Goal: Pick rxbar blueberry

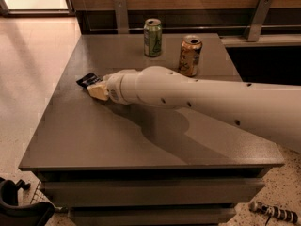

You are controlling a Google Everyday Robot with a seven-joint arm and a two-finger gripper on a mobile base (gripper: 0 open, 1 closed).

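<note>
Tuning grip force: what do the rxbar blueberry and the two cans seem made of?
The rxbar blueberry, at the gripper near the table's left edge: probably thin plastic film, flat, dark, faintly lettered. The green can and orange-gold can: likely printed aluminium, judging by their pale metallic top rims.

The white arm (211,102) reaches in from the right across the grey desk (117,140), with its pincer (96,90) low over the left part of the top. The rxbar blueberry (86,80) — a small dark wrapper — is held in the pincer's tip, sticking out on its far-left side. A green can (153,37) and an orange-gold can (190,56) stand upright towards the back edge.
</note>
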